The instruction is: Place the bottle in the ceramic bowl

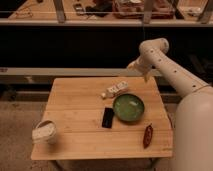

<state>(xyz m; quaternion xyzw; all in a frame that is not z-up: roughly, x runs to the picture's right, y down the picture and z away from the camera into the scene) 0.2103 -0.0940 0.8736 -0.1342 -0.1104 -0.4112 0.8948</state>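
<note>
The small whitish bottle (115,90) lies on its side on the wooden table (75,107), just behind the left rim of the green ceramic bowl (128,108). The bowl holds nothing that I can see. My gripper (133,65) hangs in the air above the table's far right edge, up and to the right of the bottle and clear of it. It holds nothing that I can see. The white arm (170,70) comes in from the right side of the view.
A black flat phone (107,117) lies to the left of the bowl. A red-brown pepper-shaped object (148,136) lies near the front right corner. A whitish cup (44,132) stands at the front left corner. Dark shelving (75,45) runs behind the table.
</note>
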